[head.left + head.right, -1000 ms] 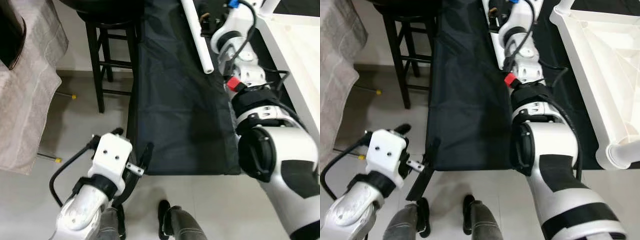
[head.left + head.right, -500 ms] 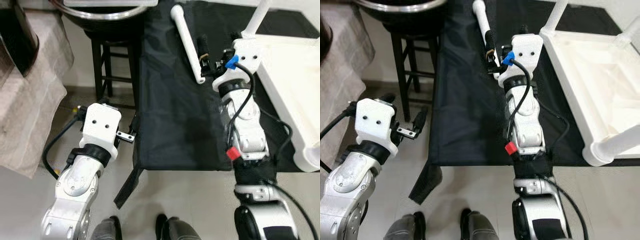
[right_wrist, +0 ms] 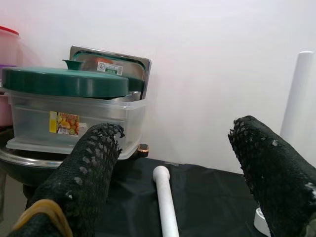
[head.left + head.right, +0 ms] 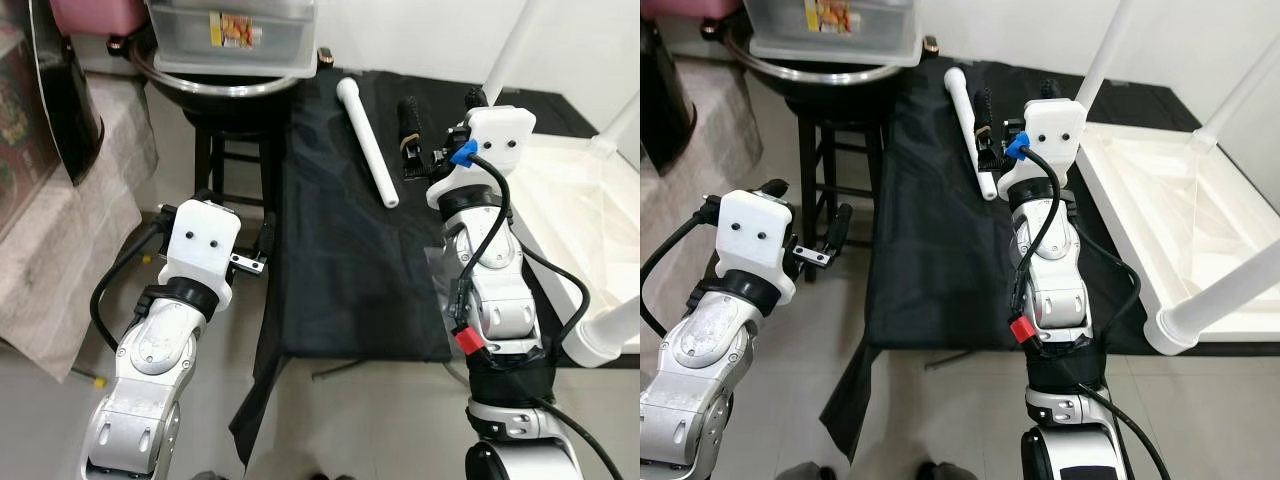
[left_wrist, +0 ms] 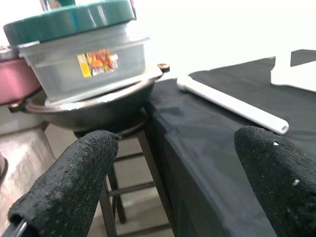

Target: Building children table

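1. A low surface [image 4: 350,290] draped in black cloth stands on a pale tiled floor against a white wall. To its left is a dark stool [image 4: 225,165] carrying a wide metal pan [image 4: 215,88] with a clear lidded container [image 4: 232,35] on top, and further left hangs a grey cloth [image 4: 55,250].
2. The left gripper [image 4: 262,232] hangs just off the surface's left edge, beside the stool. Its jaws are spread wide and hold nothing.
3. The loose table leg [image 4: 367,140], a plain white tube with a wider collar at its far end, lies flat on the black cloth toward the back of the surface. Its long axis runs away from the robot and angles slightly to the robot's left as it goes.
4. The right gripper [image 4: 438,112] hovers over the cloth just right of the leg's near end, jaws spread and empty. In the right wrist view the leg [image 3: 166,207] lies ahead and below, between the two fingers [image 3: 84,177]. The right arm is clearly the nearer one.
5. At the right, the white table top [image 4: 1160,230] lies upside down, with legs [image 4: 1110,55] already fitted and pointing up.
6. My judgement: the coming move is a short drop and leftward shift onto the tube.
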